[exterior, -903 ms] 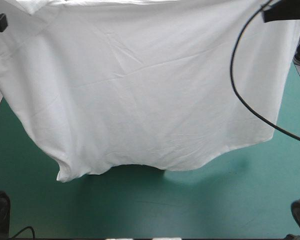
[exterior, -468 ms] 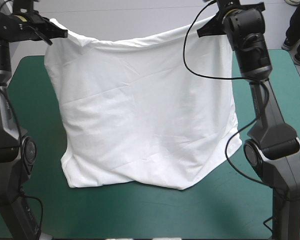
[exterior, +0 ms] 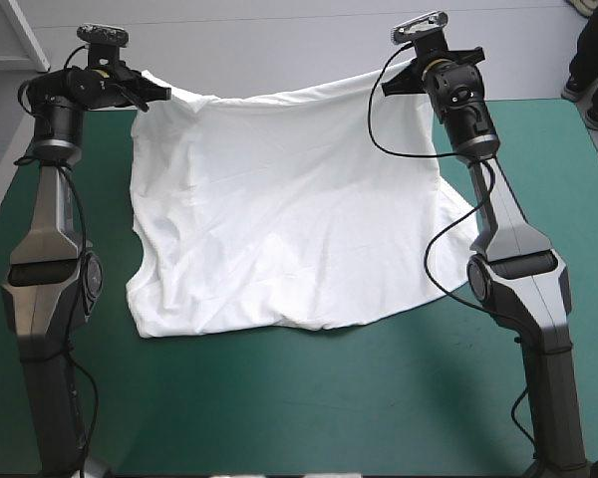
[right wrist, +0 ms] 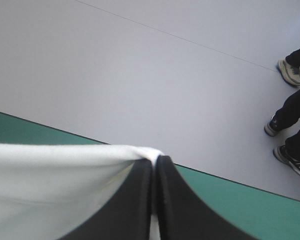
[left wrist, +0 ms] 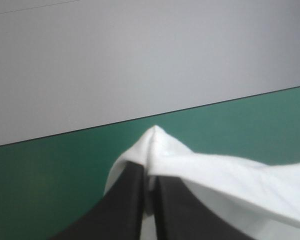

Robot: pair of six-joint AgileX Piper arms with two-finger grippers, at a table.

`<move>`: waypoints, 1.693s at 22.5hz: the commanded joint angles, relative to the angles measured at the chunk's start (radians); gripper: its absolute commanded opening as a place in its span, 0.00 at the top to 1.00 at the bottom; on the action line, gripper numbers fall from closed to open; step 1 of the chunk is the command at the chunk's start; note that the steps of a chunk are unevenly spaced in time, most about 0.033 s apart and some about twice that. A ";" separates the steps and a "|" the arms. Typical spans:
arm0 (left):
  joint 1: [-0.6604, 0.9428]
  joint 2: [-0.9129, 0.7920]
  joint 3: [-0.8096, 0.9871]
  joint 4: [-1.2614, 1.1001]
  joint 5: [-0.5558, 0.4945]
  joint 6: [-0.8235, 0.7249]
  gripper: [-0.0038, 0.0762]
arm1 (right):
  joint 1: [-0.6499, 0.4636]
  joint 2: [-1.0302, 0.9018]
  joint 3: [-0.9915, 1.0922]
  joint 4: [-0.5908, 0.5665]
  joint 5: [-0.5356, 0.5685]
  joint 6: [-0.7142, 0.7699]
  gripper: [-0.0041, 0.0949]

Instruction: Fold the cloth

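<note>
The white T-shirt (exterior: 279,219) hangs stretched between both grippers near the table's far edge, and its lower part lies rumpled on the teal-green cover. My left gripper (exterior: 162,94) is shut on the T-shirt at its far left corner, seen as a white peak (left wrist: 157,142) between the black fingers (left wrist: 127,200). At the far right corner my right gripper (exterior: 391,84) is also shut on the T-shirt. That cloth (right wrist: 60,180) spreads to one side of its fingers (right wrist: 177,200). The upper hem sags between the two holds.
Bare teal-green table (exterior: 309,398) lies in front of the T-shirt, toward the near edge. The table's far edge (left wrist: 215,104) runs just ahead of both grippers, with grey floor beyond it.
Both arms have carried the T-shirt away from the camera and downward toward the far edge. Its lower part, hanging earlier, now rests on the table.
</note>
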 commanded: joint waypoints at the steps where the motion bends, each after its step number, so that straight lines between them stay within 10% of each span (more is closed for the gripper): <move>1: -0.004 -0.035 -0.028 -0.044 -0.122 0.002 0.88 | -0.022 -0.059 -0.030 0.049 -0.096 0.003 0.95; 11: -0.004 0.023 -0.028 -0.118 -0.176 0.002 0.07 | -0.030 -0.035 -0.031 0.092 -0.208 0.005 0.17; 14: -0.004 0.003 -0.028 -0.093 -0.129 0.002 0.07 | -0.030 -0.050 -0.031 0.092 -0.142 0.015 0.20; 20: -0.004 -0.121 -0.030 -0.020 0.375 -0.083 0.08 | -0.030 -0.153 -0.031 0.102 0.417 0.035 0.33; 25: -0.011 -0.198 0.110 -0.028 0.407 -0.188 0.08 | -0.030 -0.275 0.089 0.376 0.414 0.001 0.45; 38: -0.032 -0.792 1.088 0.204 0.399 -0.188 0.08 | -0.030 -0.862 1.046 0.357 0.412 -0.100 0.46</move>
